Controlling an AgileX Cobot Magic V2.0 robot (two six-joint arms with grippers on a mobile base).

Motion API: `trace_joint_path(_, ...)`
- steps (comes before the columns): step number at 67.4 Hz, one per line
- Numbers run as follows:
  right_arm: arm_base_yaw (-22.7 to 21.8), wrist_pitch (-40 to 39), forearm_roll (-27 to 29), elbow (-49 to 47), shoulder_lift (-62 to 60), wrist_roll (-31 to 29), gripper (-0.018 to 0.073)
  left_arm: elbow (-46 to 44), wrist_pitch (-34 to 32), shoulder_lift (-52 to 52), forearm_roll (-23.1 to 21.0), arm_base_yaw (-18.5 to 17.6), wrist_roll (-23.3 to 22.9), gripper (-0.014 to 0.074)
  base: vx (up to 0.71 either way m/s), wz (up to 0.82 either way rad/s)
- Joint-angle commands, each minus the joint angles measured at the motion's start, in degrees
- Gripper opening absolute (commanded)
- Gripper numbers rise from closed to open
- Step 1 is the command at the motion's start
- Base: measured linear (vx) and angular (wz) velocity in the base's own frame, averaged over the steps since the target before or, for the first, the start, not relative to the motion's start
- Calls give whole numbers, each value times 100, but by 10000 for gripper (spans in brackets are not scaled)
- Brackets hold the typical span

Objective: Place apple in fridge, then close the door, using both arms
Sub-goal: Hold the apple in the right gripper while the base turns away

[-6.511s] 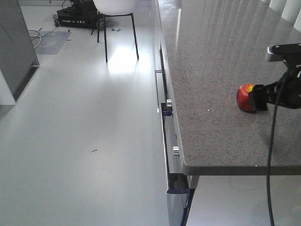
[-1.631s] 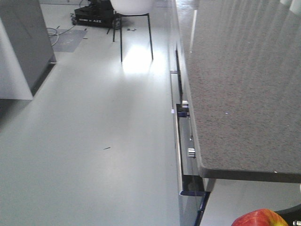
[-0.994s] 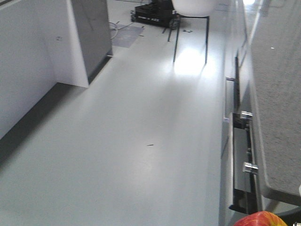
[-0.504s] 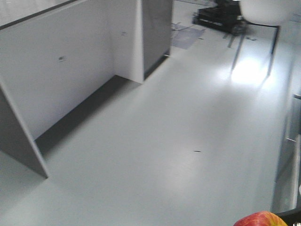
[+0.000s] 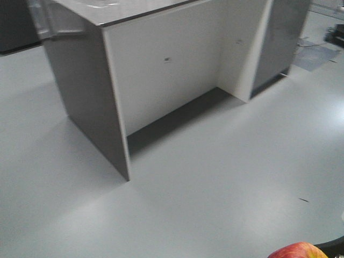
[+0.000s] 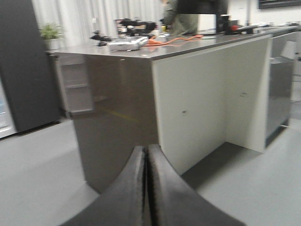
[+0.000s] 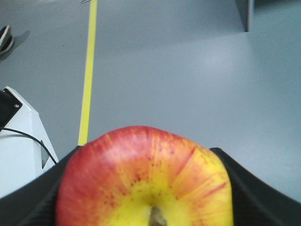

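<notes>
The apple (image 7: 141, 179), red with a yellow patch round its stem, fills the bottom of the right wrist view. My right gripper (image 7: 146, 151) is shut on it, a black finger on each side. Its top also shows at the bottom right of the front view as the apple (image 5: 298, 251). My left gripper (image 6: 146, 154) is shut with nothing in it, held above the floor. A tall dark grey fridge (image 6: 23, 70) stands at the far left of the left wrist view. A pale panel with shelves, which may be its door (image 6: 75, 84), shows blurred beside it.
A grey-and-white counter cabinet (image 5: 161, 70) stands ahead on the pale floor, with cables and devices (image 6: 127, 43) on its top. A yellow tape line (image 7: 88, 70) runs along the floor. A white part of the base (image 7: 19, 150) lies at the left.
The front view has swung left: the speckled counter with drawers has left the picture and the grey-and-white cabinet has come in. The apple stays in my right gripper.
</notes>
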Motion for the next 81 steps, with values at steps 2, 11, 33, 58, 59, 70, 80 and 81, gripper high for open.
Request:
trace_joint_path(2,-1,-306,151,-162,1,-35,149,75,-397,-3,0,-12,-49,-6,1,60)
trace_joint_path(11,-1,-306,151,-162,1,-35,149,75,-397,-3,0,-12,-49,-6,2,59)
trace_joint_path(33,-1,-306,151,-162,1,-35,149,75,-397,-3,0,-12,-49,-6,6,57)
trace_joint_path(58,-1,-308,151,-162,1,-35,149,75,-397,-3,0,-12,-49,-6,11,47)
trace_joint_path(59,-1,-308,151,-162,1,-35,149,75,-397,-3,0,-12,-49,-6,12,48)
trace_joint_path(70,-1,-308,151,-162,1,-35,149,75,-397,-3,0,-12,-49,-6,13,48)
trace_joint_path(80,-1,-308,151,-162,1,-35,149,75,-397,-3,0,-12,-49,-6,12,44)
trace_joint_path(81,-1,-308,151,-162,1,-35,149,75,-397,-3,0,-12,-49,-6,12,42)
